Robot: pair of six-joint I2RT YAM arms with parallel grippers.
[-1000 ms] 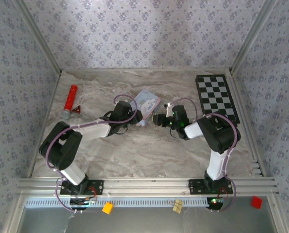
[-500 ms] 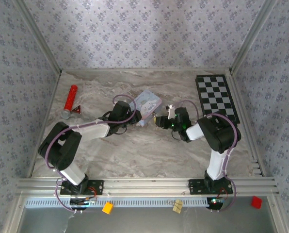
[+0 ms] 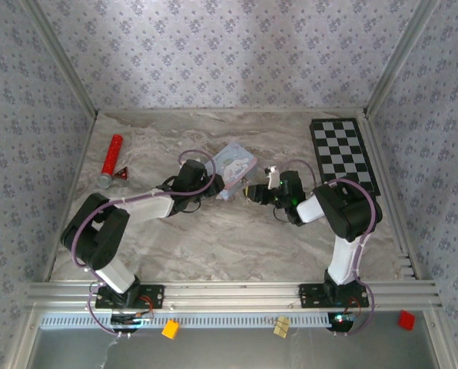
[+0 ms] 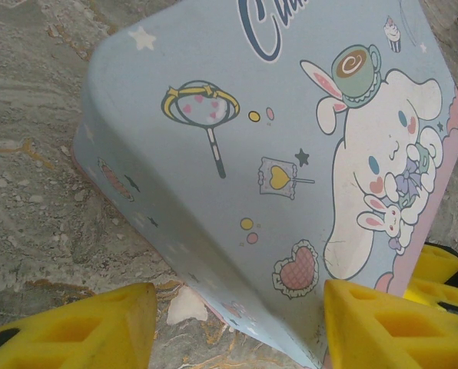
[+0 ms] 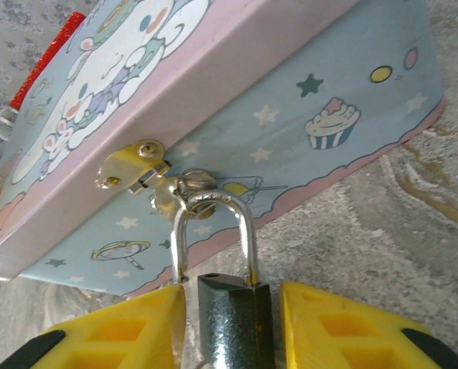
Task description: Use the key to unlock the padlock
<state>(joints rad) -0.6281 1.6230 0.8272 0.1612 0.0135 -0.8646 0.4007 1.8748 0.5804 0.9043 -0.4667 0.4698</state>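
Marble bench (image 3: 214,238), toward the middle of its far edge: tin (image 3: 235,160) with padlock (image 5: 233,323) hanging from its hasp (image 5: 133,171). Jaws of the right gripper (image 5: 233,296) closely flank the padlock body, grip uncertain; those of the left gripper (image 4: 239,296) gape astride the tin's corner. Judged rigid, slick, free-swinging: pinch its flat sides.

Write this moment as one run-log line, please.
left gripper: open, around tin corner | right gripper: open, astride padlock | padlock: shackle open, on tin hasp

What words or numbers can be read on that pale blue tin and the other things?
"C…": cursive on the lid of the pale blue cartoon tin, cut off at the picture's edge; rest unreadable.
On the dark grey metal padlock: nothing readable.
The red cylinder and black-and-white chequered board: too small to tell.
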